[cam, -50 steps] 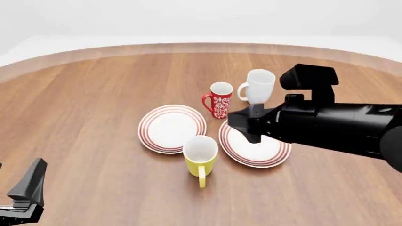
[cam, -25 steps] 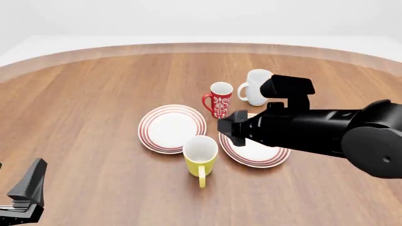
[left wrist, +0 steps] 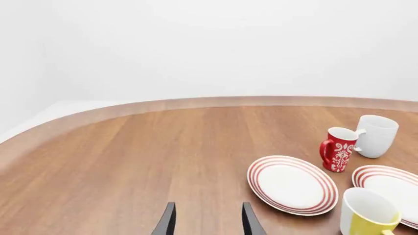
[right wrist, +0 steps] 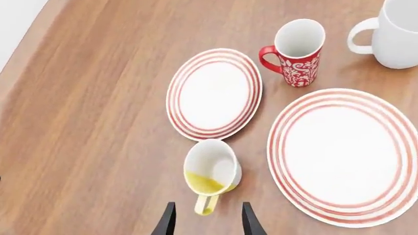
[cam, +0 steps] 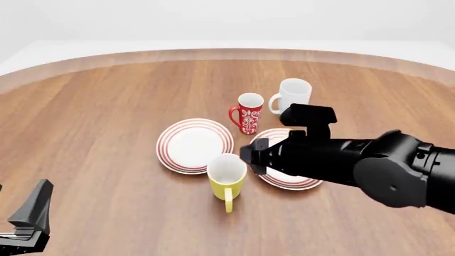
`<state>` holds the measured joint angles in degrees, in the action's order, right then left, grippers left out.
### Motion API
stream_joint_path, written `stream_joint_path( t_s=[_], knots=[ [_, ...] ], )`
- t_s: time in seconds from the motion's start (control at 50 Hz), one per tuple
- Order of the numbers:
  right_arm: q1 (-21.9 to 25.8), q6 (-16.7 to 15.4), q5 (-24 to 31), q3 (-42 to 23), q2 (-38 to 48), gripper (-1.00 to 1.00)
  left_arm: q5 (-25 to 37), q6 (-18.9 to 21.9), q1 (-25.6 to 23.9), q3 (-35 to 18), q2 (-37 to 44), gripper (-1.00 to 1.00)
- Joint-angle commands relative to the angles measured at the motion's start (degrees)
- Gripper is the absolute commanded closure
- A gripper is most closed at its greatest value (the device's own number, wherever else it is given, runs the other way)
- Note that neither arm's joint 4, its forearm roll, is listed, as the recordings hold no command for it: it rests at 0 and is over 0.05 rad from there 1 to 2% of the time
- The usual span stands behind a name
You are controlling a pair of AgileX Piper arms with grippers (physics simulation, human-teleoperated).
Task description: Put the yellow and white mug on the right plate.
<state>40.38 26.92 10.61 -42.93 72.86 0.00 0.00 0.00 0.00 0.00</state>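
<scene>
I had swung the right gripper, fingers apart and empty, leftward off the right plate toward the yellow and white mug, standing upright on the table just left of it, ready for grasping.

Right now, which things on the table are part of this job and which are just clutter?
In the job:
- yellow and white mug, upright on the table, not yet on a plate
- right plate, nothing on it
- right gripper, jaws open, just short of the mug's handle

Just lying about:
- left plate
- red patterned mug
- white mug
- left gripper, parked away from the dishes
</scene>
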Motion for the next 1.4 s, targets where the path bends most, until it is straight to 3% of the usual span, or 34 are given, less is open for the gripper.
stream_joint_path(
  t_s=[0.02, 1.4],
  knots=[
    [0.58, 1.5, -4.53, 1.79, 3.92, -1.0, 0.0, 0.0, 0.0, 0.0, 0.0, -1.0],
    [6.32, 10.59, -25.85, 8.11, 22.33, -1.0, 0.0, 0.0, 0.0, 0.0, 0.0, -1.0]
  ],
)
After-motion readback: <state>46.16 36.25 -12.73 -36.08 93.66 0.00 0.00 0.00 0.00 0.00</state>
